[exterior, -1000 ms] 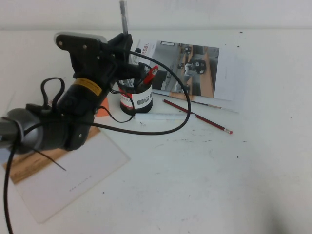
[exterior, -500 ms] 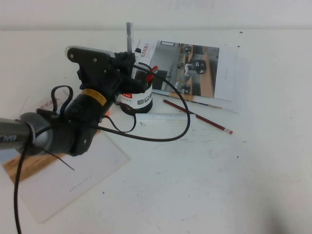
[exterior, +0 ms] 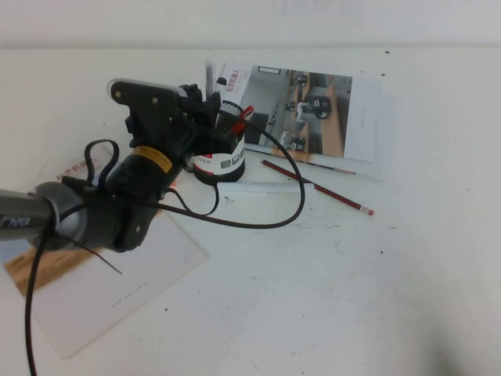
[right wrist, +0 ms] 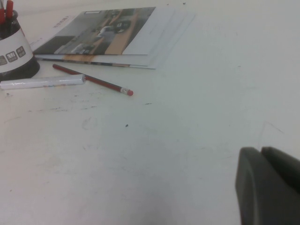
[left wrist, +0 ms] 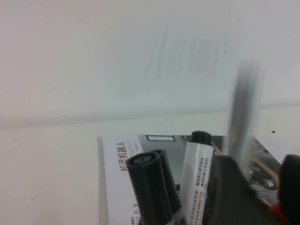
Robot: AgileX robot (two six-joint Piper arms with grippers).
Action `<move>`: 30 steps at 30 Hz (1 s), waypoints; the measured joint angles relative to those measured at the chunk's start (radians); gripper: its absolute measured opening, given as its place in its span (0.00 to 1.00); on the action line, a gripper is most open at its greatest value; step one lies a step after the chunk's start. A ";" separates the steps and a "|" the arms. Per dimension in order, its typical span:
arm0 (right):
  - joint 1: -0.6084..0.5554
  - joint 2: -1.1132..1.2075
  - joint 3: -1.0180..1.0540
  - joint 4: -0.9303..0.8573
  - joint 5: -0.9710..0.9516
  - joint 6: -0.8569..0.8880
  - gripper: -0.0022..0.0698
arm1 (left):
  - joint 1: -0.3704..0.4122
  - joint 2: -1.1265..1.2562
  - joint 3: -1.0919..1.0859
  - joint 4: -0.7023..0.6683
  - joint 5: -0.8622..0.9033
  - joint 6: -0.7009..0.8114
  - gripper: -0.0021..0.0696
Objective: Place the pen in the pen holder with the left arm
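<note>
Grey and blurred, the pen (exterior: pixel 209 77) stands upright above the left gripper (exterior: pixel 205 106), directly over the pen holder (exterior: pixel 221 155); whether the fingers hold it can't be told, so it should go down plumb; the right gripper (right wrist: pixel 269 185) rests low, well off to the side.

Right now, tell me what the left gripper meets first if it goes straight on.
Probably the pen holder: the left gripper sits directly above its rim, pen between the jaws. Depth is uncertain.

white table (exterior: pixel 352 298) | on it: pen holder (exterior: pixel 221 160), brochure (exterior: pixel 313 117), red pencil (exterior: pixel 317 188), white strip (exterior: pixel 266 188), card (exterior: pixel 117 290)
</note>
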 joint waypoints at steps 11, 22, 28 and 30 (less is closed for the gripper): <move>0.000 0.000 0.000 0.000 0.000 0.000 0.00 | 0.000 -0.137 0.000 -0.014 0.212 0.008 0.50; 0.000 0.000 0.000 0.000 0.000 0.000 0.00 | 0.000 -0.663 0.116 0.077 0.579 0.088 0.04; 0.000 0.000 0.000 0.000 0.000 0.000 0.00 | 0.000 -0.973 0.332 0.081 0.653 0.080 0.03; 0.000 0.000 0.000 0.000 0.000 0.000 0.00 | 0.000 -1.071 0.400 0.081 0.703 0.080 0.03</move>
